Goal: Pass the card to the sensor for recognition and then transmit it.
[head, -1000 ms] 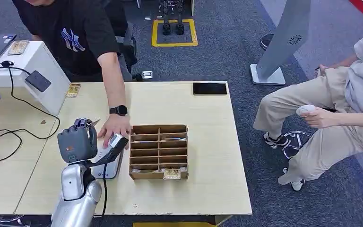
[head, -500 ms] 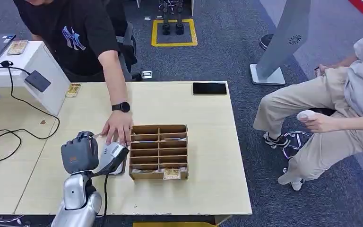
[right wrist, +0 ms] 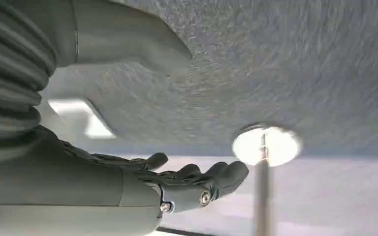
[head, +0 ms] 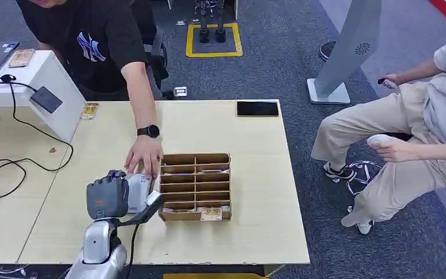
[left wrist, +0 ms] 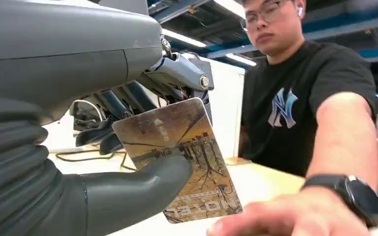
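Since a second ago, shifted right and nearer the robot: left hand, now over the white sensor just left of the cardboard divider box. Pinched between thumb and fingers of that hand, seen from the left wrist: the card, brown and gold with a printed scene, tilted. Close by, a person's hand resting at the sensor's far edge, touching the box corner, black watch on the wrist. Further out on the pale wooden table: a dark phone at the far edge, a second card on the outside of the box's near wall. Right hand hanging over grey carpet, fingers spread and slightly curled, holding nothing.
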Motion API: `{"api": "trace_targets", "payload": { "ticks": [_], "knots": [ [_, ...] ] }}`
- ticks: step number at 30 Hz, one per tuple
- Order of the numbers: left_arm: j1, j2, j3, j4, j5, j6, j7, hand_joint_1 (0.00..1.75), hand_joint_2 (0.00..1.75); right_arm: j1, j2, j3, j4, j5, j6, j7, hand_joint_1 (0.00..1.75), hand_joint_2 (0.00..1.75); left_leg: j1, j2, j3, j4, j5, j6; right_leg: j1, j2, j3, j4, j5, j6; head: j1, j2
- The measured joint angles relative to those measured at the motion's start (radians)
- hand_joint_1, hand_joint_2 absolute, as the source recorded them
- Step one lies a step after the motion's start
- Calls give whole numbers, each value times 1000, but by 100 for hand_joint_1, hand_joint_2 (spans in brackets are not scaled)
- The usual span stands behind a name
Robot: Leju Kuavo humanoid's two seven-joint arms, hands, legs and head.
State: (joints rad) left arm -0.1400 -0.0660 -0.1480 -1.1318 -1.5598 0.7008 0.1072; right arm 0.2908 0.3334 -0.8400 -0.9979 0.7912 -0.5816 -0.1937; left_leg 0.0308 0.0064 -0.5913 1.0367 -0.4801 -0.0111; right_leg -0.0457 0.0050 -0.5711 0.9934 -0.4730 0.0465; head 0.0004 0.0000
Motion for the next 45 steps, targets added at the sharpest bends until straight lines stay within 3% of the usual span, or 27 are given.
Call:
{"api": "trace_targets", "payload": {
  "ticks": [1,3,8,11,15,21,25,32,39,45],
  "knots": [
    [7,-1,0,0,1,0,-6,175,175,-24,0,-16,20,-102,-53,-2,0,175,0,0,1,0,0,0,0,0,0,0,0,0,0,0],
    [23,-2,0,0,3,0,-13,175,175,-70,-3,-81,49,-179,-84,-18,0,175,0,0,1,0,0,0,0,0,1,0,0,0,0,0],
    [43,-2,0,-7,14,1,-26,175,175,-147,-20,-156,114,-192,-81,-24,0,175,0,-2,2,0,0,0,0,-3,2,0,0,0,2,0],
    [45,-3,0,-8,35,1,-51,175,175,-211,-51,-219,205,-204,-60,5,0,175,0,-1,3,0,0,0,0,-1,2,0,0,0,0,0],
    [48,-7,0,-10,42,1,-56,175,175,-253,-76,-251,274,-200,-53,15,0,175,0,-1,3,0,0,0,0,-2,3,0,0,0,0,0],
    [49,-8,0,-13,42,1,-63,175,175,-274,-99,-270,323,-188,-47,23,0,175,0,-1,3,0,0,0,0,-2,3,0,0,0,0,0],
    [49,-12,0,-17,45,1,-96,175,175,-293,-165,-270,427,-112,-15,67,0,175,0,-1,2,0,0,0,0,-2,3,0,0,0,0,0],
    [49,-16,3,-19,37,1,-106,175,175,-319,-239,-270,536,-84,1,76,0,175,0,-1,3,0,0,0,0,-2,3,0,0,0,0,0],
    [44,-13,3,-15,7,1,-66,175,175,-325,-262,-270,575,-62,31,95,0,175,0,-1,3,0,0,0,0,-2,2,0,0,0,0,0],
    [9,18,-28,40,4,1,-42,175,175,-331,-278,-270,589,-32,63,96,0,175,0,-1,3,0,0,0,0,-2,2,0,0,0,0,0]
  ]
}}
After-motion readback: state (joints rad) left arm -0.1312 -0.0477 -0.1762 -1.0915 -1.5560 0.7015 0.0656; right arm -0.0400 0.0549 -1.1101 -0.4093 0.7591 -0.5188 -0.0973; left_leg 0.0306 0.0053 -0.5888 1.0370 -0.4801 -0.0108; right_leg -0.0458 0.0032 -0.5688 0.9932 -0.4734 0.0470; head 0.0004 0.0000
